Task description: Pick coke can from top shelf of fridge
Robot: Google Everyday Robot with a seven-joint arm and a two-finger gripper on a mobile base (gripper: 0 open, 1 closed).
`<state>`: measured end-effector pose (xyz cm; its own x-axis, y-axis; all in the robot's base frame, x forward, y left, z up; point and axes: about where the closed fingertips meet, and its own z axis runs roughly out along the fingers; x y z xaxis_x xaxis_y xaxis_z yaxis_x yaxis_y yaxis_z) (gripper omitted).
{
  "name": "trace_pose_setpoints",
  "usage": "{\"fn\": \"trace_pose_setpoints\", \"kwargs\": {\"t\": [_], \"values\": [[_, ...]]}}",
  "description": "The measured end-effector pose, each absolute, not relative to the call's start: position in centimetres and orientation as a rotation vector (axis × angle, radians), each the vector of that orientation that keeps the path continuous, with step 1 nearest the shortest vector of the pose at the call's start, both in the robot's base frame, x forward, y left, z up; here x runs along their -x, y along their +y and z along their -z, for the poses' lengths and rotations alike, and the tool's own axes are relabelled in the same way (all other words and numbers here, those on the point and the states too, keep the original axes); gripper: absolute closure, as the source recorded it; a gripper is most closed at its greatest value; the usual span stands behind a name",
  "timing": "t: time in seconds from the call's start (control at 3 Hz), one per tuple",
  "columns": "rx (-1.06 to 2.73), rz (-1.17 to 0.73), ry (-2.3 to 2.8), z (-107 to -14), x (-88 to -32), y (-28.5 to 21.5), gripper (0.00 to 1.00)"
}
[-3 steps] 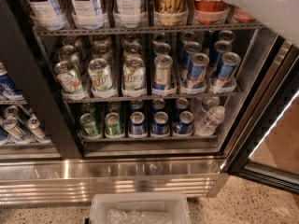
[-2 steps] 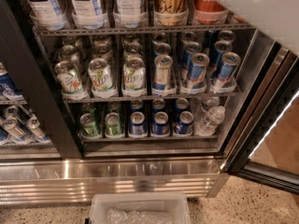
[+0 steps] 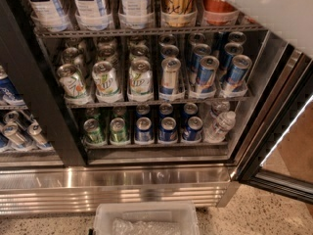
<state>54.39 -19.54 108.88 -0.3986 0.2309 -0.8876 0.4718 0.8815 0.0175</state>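
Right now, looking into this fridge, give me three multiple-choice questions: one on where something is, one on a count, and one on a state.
1. Where is the coke can?
A) on the top shelf, right of the gold-yellow can
B) on the middle shelf
C) on the bottom shelf

2. How many white tea cans show on the top shelf?
A) one
B) three
C) five

3. The door of the fridge is:
A) shut
B) open
C) removed

Answers:
1. A, it stands beside the gold-yellow can, partly behind the white arm.
2. B, three stand in a row.
3. B, it hangs open at right.

The gripper is out of view past the white arm.
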Motion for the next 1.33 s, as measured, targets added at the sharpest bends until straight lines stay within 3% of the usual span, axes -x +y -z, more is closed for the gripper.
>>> {"fn": "trace_pose_setpoints", "kwargs": {"t": [0.33,1.0,1.33], "values": [[-0.521,0.295,1.99,-108.9,-54.7,-20.2,0.32],[-0.497,0.309,1.971,-109.8,-55.9,-21.4,0.5],[-0.479,0.302,1.972,-109.7,-56.8,-21.3,0.5]]}}
